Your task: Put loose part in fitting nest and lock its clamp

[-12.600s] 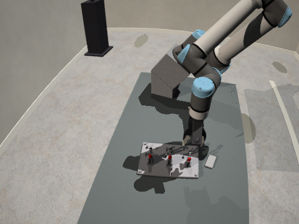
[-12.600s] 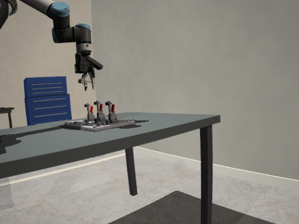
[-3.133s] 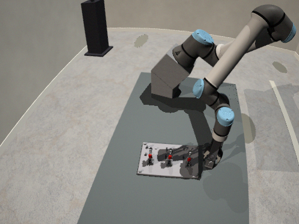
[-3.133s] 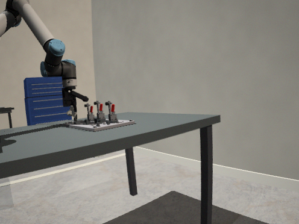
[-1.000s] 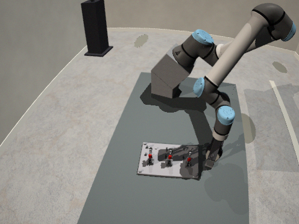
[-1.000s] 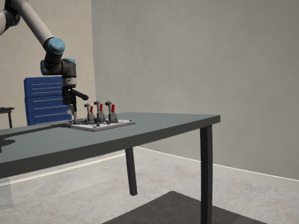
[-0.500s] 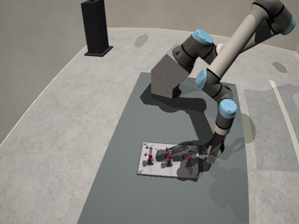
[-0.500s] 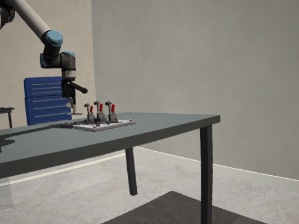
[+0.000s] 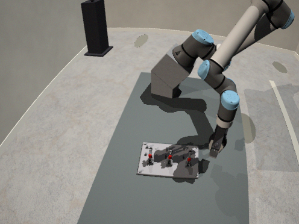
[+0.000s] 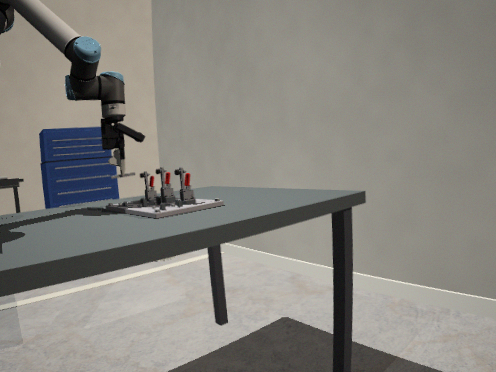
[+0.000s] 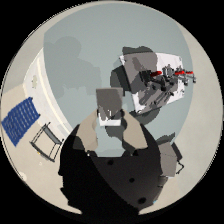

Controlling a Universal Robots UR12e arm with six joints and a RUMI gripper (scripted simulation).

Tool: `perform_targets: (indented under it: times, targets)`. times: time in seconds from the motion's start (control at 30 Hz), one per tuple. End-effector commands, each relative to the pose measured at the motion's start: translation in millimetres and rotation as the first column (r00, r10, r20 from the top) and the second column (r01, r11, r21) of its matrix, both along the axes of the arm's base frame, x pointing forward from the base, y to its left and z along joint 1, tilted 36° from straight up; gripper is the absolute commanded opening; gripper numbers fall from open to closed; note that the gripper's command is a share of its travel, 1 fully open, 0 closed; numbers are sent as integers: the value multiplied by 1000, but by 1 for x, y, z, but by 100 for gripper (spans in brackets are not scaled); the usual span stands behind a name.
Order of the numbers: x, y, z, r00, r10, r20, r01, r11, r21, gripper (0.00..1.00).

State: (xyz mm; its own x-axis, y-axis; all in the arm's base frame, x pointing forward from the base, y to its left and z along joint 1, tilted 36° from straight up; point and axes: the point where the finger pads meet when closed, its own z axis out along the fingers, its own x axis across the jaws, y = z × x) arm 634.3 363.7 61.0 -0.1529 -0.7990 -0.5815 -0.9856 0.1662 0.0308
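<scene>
Marked on the pale wrist collar (image 10: 113, 110) with something dark, too small and blurred to read; speckled likewise on the blue end cap (image 9: 230, 99), again too fine to make out. Pointing lengthwise, as far as visible in the wrist view, from 12 toward 6 o'clock: the loose part (image 9: 213, 153) (image 10: 125, 175) (image 11: 109, 101), a flat grey plate with a brighter patch at its 6 o'clock end. Leaning from about 1 to 7 o'clock in the top view, and nearly level, seen edge-on, along roughly 9 to 3 o'clock in the exterior view. Gripped up off the table (image 9: 135, 196) (image 10: 250, 200) (image 11: 75, 30) by the gripper (image 9: 215, 147) (image 10: 122, 171) (image 11: 109, 109), closed onto it with fingers partly apart. Placed near 3 o'clock from the fixture (image 9: 160, 170) (image 10: 150, 212) (image 11: 172, 58) in the top view, at about 10 o'clock from it in the exterior view, clear of it. Visible upright only in the exterior view: three red handles (image 9: 170, 157) (image 10: 168, 178) (image 11: 181, 73), with clamp bars raised beside them. Reduced from above to small red spots. Shown in the exterior and wrist views but not from the top, a blue cabinet (image 10: 80, 172) (image 11: 20, 121); shown solely from the top, a dark column (image 9: 96, 27) toward 11 o'clock
</scene>
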Motion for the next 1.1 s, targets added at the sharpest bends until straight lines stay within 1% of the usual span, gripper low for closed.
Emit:
perform_targets:
  times: [0.0,0.27,0.9,1.07]
  targets:
    - [0,-7,10,1000,2,0,-2,1000,1,0]
    - [0,-10,15,1000,2,0,-2,1000,1,0]
    - [-1,-9,14,1000,3,-2,-3,1000,1,0]
    - [-1,-10,14,999,29,17,-29,1000,-2,0]
